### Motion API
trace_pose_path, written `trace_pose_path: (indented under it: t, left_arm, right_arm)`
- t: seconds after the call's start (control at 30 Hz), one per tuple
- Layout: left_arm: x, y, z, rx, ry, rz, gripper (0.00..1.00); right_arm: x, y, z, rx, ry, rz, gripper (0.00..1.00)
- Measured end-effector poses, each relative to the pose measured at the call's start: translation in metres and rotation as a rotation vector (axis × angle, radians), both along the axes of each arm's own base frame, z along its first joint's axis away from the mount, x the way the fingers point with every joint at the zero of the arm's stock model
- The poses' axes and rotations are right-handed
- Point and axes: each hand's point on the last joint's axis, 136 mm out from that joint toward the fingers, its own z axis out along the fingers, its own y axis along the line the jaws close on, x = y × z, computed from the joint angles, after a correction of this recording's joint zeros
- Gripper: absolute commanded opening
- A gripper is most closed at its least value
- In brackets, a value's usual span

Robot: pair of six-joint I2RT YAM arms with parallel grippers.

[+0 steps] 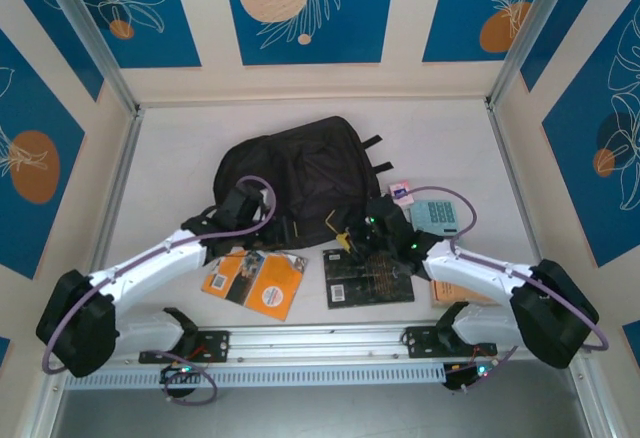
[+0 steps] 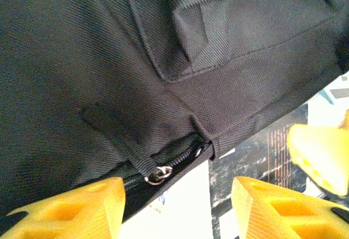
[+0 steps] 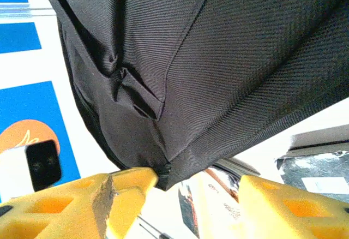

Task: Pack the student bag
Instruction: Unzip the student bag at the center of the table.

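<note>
Yellow fingers (image 2: 82, 209) of the left gripper (image 2: 177, 201) stand apart, clamped on nothing. The bag (image 1: 300, 178) has its lower hem hanging just above them, and its zip pull (image 2: 158, 173) sits over the gap between them. The right gripper (image 3: 191, 201) is also spread, with a bag corner dipping between its fingers (image 3: 294, 206), closer to the left one. I cannot see that it pinches the cloth.

In the top view the bag lies mid-tabletop (image 1: 180, 158), far side, both grippers at its near edge. An orange book (image 1: 255, 278) and a black book (image 1: 368, 278) wait nearer the arms, and a calculator (image 1: 435, 216) lies to the right.

The step looks like opening the zip. To do it well, one gripper should pin the hem close beside the zip end. The other should close squarely on the small metal pull and draw it along the line of the teeth, not away from the bag.

The bag is black ribbed weave, soft and creased, with a stitched pocket fold and a flat webbing tab leading to the pull. Cloth like this will likely bunch and drag unless held taut. The fingers are blocky with hollow cells, and the books are flat and stiff.
</note>
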Motion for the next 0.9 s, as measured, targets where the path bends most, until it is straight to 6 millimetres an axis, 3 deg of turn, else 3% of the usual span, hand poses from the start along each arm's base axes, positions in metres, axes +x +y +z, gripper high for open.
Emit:
trace_pose_path:
  t: [0.2,0.4,0.63,0.9]
  left_arm:
    - [0.005,0.026,0.011,0.006,-0.010,0.066,0.54]
    - [0.002,0.036,0.010,0.005,-0.012,0.089,0.54]
    - [-0.005,0.041,-0.008,0.030,0.028,0.092,0.54]
    - [-0.003,0.046,-0.015,0.038,0.053,0.114,0.54]
  right_arm:
    - [-0.009,0.020,-0.031,-0.068,0.088,0.055,0.60]
    - [0.003,0.056,-0.022,-0.029,0.071,0.109,0.58]
    - [0.010,0.072,-0.026,-0.018,0.066,0.132,0.46]
    - [0.017,0.079,-0.033,-0.016,0.053,0.128,0.16]
